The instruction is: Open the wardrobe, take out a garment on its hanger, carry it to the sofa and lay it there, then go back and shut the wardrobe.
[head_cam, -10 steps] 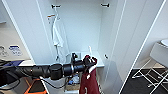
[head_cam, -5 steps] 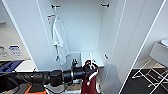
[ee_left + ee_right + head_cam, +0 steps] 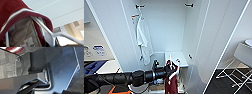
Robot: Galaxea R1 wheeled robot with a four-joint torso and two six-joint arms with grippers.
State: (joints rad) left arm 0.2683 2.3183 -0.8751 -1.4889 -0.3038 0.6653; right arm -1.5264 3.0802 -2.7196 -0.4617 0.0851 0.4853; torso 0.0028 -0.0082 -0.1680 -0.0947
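Right now the wardrobe (image 3: 166,32) stands wide open, both white doors swung out to the sides. Inside it, a plain white shirt (image 3: 142,40) hangs on the left from a short dark rail, close against the left wall. Below the shirt and toward the front opening of the wardrobe, the left arm reaches in from the left, and its left gripper (image 3: 167,68) is clamped on the hanger (image 3: 172,65), whose white hook rises just above the claw. The maroon garment (image 3: 171,83) dangles from that hanger, in front of the wardrobe's low inner shelf (image 3: 176,58). Close up, the jacket's quilted lining and neck label (image 3: 28,43) show under the hanger's white arm. Right of the wardrobe stands a white folding chair (image 3: 241,62). Whether the right claw is apart or together, I cannot tell.
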